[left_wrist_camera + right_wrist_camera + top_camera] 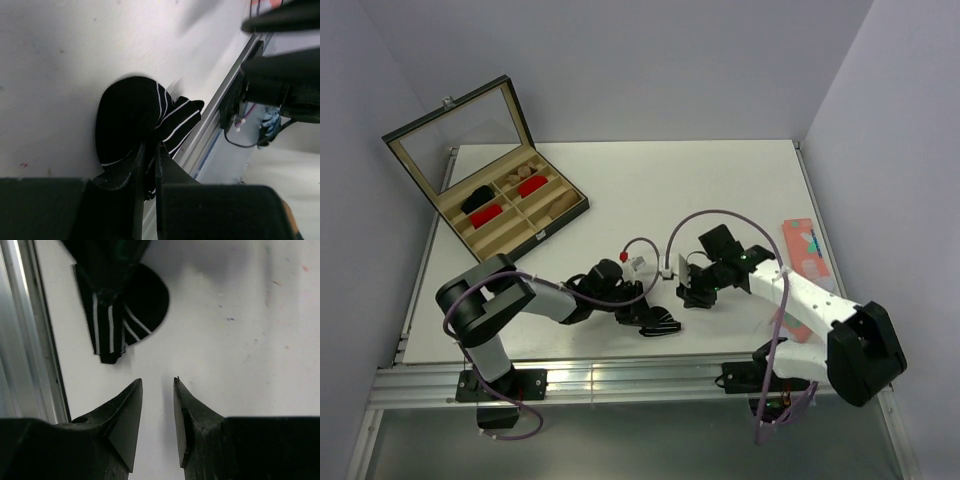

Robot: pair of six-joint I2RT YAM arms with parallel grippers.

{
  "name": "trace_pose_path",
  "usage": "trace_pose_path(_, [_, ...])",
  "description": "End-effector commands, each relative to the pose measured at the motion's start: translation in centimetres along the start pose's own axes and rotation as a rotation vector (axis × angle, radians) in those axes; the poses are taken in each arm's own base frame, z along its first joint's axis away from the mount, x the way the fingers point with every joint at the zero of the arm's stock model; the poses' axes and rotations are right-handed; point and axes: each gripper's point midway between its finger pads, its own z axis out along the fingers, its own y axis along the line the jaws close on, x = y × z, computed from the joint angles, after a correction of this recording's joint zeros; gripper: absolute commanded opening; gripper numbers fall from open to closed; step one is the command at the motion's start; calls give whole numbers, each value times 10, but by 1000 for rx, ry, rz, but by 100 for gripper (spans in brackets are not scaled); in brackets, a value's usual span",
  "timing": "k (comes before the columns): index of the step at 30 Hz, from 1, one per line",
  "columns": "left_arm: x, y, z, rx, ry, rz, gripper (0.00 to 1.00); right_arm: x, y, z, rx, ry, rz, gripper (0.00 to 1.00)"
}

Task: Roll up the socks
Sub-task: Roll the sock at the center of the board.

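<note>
The short black sock with thin white stripes lies bunched on the white table near its front edge; it also shows in the top view and the right wrist view. My left gripper is shut on the sock's striped end, fabric pinched between the fingers; in the top view it sits right at the sock. My right gripper is open and empty, hovering over bare table just short of the sock, to its right in the top view. The tan-brown sock is in the compartment box at the back left.
An open compartment box with red rolled bundles stands at the back left. A coral-pink patterned item lies at the right edge. The metal rail runs along the front edge, close to the black sock.
</note>
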Motion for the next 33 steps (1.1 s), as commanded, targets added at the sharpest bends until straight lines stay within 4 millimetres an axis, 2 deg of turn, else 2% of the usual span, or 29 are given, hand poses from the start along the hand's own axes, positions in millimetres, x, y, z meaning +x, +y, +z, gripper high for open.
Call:
trace_pose_path(1, [64, 76, -27, -277, 255, -179, 0, -10, 4, 3, 49, -32, -165, 39])
trace_pose_path(7, [57, 74, -30, -250, 288, -241, 0, -9, 36, 19, -17, -10, -260, 40])
trace_pose_path(17, [56, 83, -35, -303, 369, -289, 0, -21, 60, 30, -8, -32, -357, 41])
trace_pose_path(24, [47, 77, -29, -284, 384, -318, 0, -26, 80, 40, -50, -31, -401, 41])
trace_pose_path(26, [45, 75, -27, -280, 389, -326, 0, -21, 80, 46, -39, -8, -407, 41])
trace_pose_path(33, [44, 73, -25, -271, 400, -338, 0, -28, 79, 60, -9, 8, -451, 41])
